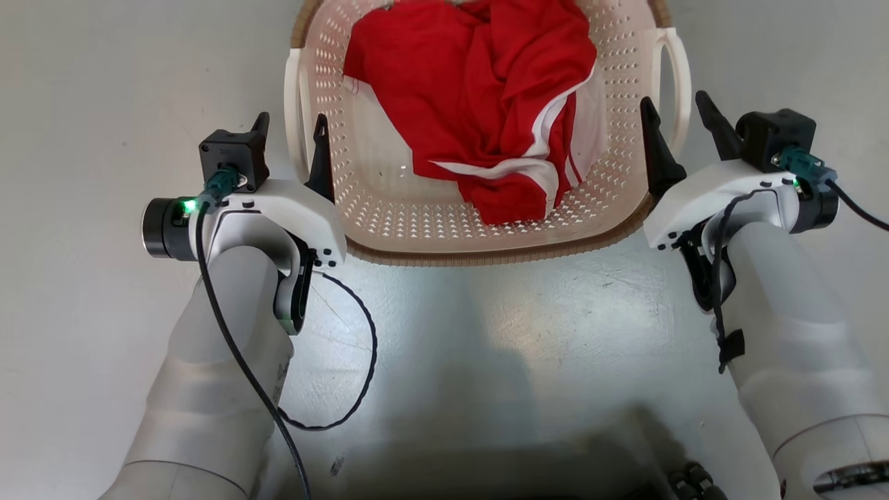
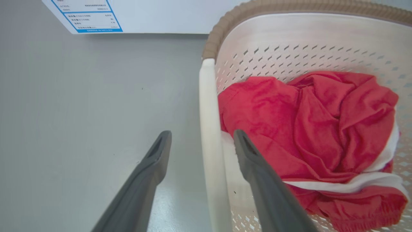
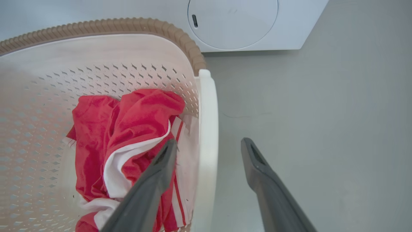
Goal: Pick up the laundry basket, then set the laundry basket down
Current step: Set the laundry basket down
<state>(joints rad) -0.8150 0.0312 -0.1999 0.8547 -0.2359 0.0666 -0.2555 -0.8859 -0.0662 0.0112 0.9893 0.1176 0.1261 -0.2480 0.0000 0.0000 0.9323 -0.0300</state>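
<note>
Forearms: pale rounded left forearm (image 1: 208,361) and right forearm (image 1: 792,333) come up from the bottom corners of the head view, both angled slightly inward.
Hard to make out: dark robot base (image 1: 667,472) at the bottom edge sits in shadow, shape unclear; the print on the blue-bordered label (image 2: 93,16) is too small to read.
Cut off: the far end of the cream perforated plastic laundry basket (image 1: 389,201) runs off the top of the head view; the white washer with a round door (image 3: 231,22) is cropped.
Basket position: on the glossy grey floor (image 1: 486,333), squarely between the two arms, near the washer.
Textures: ribbed brown woven-look rim (image 1: 486,255), diamond-holed walls, smooth white loop handles; a crumpled red garment with white stripes (image 1: 479,90) lies inside.
Cable: thin black cable (image 1: 361,333) loops loosely off the left wrist.
Left gripper (image 1: 292,121): fingers spread apart, straddling the left handle (image 2: 209,129), one outside, one inside over the cloth; gaps show on both sides.
Right gripper (image 1: 674,101): also spread, astride the right handle (image 3: 207,129), not clamped.
</note>
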